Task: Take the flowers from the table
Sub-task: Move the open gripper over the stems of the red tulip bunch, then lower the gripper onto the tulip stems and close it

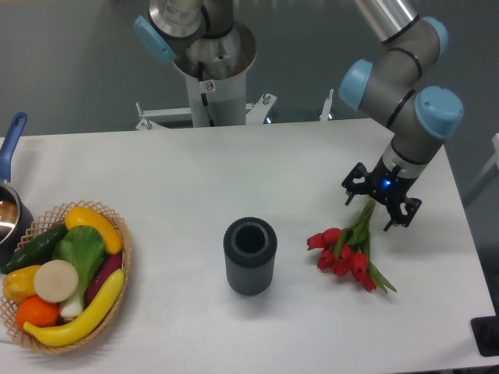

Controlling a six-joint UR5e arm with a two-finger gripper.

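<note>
The flowers (347, 251), a bunch of red tulips with green stems, lie on the white table (257, 179) at the right, blooms toward the front. My gripper (376, 209) hangs directly over the stems, just behind the blooms. Its fingers are spread, one on each side of the stems, and it is open. The upper stems are hidden beneath it.
A dark ribbed cylindrical vase (250, 255) stands upright at the table's centre, left of the blooms. A wicker basket (66, 274) of vegetables sits at the front left. A blue-handled pan (9, 195) pokes in at the left edge. The table's right edge is close to the flowers.
</note>
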